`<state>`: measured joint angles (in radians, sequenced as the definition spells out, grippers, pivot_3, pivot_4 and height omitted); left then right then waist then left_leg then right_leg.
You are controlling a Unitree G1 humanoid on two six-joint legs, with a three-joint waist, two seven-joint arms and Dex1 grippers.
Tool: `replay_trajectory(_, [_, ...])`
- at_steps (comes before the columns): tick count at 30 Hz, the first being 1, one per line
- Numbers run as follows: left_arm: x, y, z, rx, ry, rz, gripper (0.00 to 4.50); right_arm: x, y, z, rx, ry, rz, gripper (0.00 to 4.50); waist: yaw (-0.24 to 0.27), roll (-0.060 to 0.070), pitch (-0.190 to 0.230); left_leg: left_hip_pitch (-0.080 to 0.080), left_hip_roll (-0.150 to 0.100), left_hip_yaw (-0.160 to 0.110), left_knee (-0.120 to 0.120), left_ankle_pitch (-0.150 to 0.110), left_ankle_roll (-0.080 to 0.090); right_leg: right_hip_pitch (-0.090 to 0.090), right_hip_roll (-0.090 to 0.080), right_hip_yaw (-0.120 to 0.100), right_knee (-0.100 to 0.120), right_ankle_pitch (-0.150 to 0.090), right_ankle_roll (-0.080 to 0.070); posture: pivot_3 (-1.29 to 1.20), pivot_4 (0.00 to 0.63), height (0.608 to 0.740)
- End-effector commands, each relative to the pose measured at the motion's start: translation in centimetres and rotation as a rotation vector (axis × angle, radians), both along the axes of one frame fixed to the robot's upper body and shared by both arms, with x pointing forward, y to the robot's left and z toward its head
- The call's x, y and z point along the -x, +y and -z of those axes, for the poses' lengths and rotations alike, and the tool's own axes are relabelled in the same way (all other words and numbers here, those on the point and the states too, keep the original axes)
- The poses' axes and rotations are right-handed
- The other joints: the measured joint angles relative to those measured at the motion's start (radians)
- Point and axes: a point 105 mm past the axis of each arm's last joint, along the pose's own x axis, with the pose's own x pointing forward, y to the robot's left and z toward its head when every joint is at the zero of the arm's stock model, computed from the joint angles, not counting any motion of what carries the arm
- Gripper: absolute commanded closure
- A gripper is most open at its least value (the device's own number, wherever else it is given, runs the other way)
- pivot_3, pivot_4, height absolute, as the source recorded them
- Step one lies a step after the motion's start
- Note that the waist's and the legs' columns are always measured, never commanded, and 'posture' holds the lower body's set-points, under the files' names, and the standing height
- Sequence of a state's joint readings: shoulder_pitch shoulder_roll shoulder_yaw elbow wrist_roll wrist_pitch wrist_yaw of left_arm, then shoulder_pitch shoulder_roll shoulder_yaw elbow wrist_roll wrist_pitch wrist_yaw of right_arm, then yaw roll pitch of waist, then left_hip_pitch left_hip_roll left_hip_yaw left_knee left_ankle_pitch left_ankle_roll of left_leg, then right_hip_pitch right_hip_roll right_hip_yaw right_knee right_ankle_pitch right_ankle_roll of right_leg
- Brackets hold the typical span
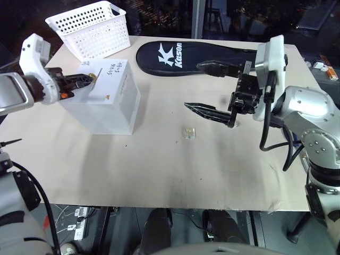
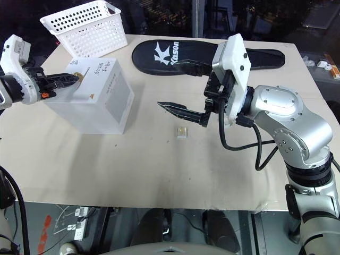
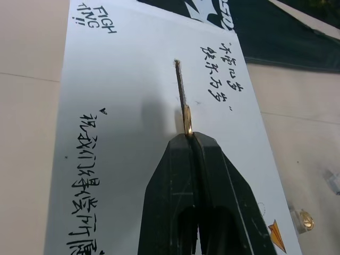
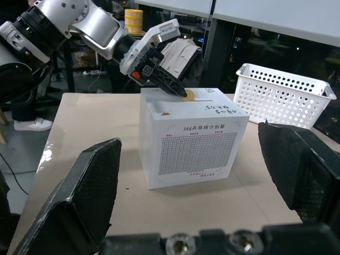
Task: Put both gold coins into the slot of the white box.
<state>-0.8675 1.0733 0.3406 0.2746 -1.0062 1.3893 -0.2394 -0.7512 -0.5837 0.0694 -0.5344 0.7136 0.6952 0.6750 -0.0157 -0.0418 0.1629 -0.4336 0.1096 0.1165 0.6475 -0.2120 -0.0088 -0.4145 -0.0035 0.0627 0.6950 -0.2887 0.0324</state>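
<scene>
"Kason" on black bag (image 1: 212, 56); "FIGHTING!!" on white box (image 3: 133, 175)

Table (image 1: 159, 175) layout. White box (image 1: 114, 101) stands at left, with the perforated basket (image 1: 91, 27) behind it. A racket cover (image 1: 196, 56) lies at the rear centre. A small clear case (image 1: 189, 132) rests right of the box, mid-table. One gold coin (image 3: 187, 118) sits edge-on over the slot (image 3: 179, 82) atop the box.

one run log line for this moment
left gripper: shut on gold coin at slot | right gripper: open, empty | white box: upright
</scene>
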Motion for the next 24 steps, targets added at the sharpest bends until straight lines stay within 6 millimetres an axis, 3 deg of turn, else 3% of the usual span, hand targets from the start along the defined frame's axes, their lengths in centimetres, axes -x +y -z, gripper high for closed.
replay_trajectory(1, [0.1,1.2,-0.5,-0.065,0.003,-0.071,4.5,0.8,-0.3,-1.1,-0.02,-0.058,-0.006,0.03,-0.002,0.0,0.0,0.0,0.0,0.0,0.0,0.0,0.0,0.0,0.0,0.0,0.0,0.0,0.0,0.0,0.15,0.74])
replay_trajectory(7, [0.3,0.6,-0.9,-0.157,-0.012,-0.079,4.5,0.9,-0.2,-1.1,-0.018,-0.059,-0.023,0.03,-0.003,0.0,0.0,0.001,0.0,0.0,0.0,0.0,0.001,0.0,0.0,0.0,0.001,0.0,0.0,0.0,0.15,0.74])
replay_trajectory(14, [0.7,-0.2,-2.9,-0.154,-0.115,-0.047,1.28,0.7,-0.1,-0.9,-0.014,-0.05,-0.033,0.0,0.0,0.0,0.0,0.0,0.0,0.0,0.001,0.0,0.0,0.0,0.0,0.001,0.001,0.0,0.0,0.0,0.15,0.74])
replay_trajectory(16, [1.2,-1.4,-4.1,-0.124,-0.194,0.027,1.28,0.5,0.0,-0.4,0.0,-0.03,-0.028,0.0,0.002,0.0,0.0,0.0,0.0,0.0,0.001,0.0,0.0,0.0,0.0,0.001,0.001,0.0,0.0,0.0,0.15,0.74])
replay_trajectory(20, [4.2,-7.6,-5.5,-0.117,-0.41,0.381,1.28,-0.8,0.3,2.3,0.065,0.09,0.031,0.0,0.002,0.0,0.0,0.0,0.0,0.0,0.001,0.0,0.0,0.0,-0.001,0.001,0.0,0.0,0.0,0.0,0.15,0.74])
replay_trajectory(22, [5.7,-9.6,-5.1,-0.132,-0.501,0.483,1.28,-1.8,0.4,4.1,0.116,0.148,0.091,0.0,0.003,0.0,0.0,-0.001,0.0,0.0,0.002,0.0,0.0,0.001,-0.001,0.0,0.001,0.0,0.0,0.0,0.15,0.74])
replay_trajectory(24, [7.1,-11.4,-2.8,-0.176,-0.495,0.597,1.28,-3.5,0.5,7.0,0.183,0.242,0.195,0.0,0.002,0.0,0.0,-0.001,0.0,0.0,0.002,0.0,0.0,0.0,-0.001,0.0,0.001,0.0,0.0,0.0,0.15,0.74])
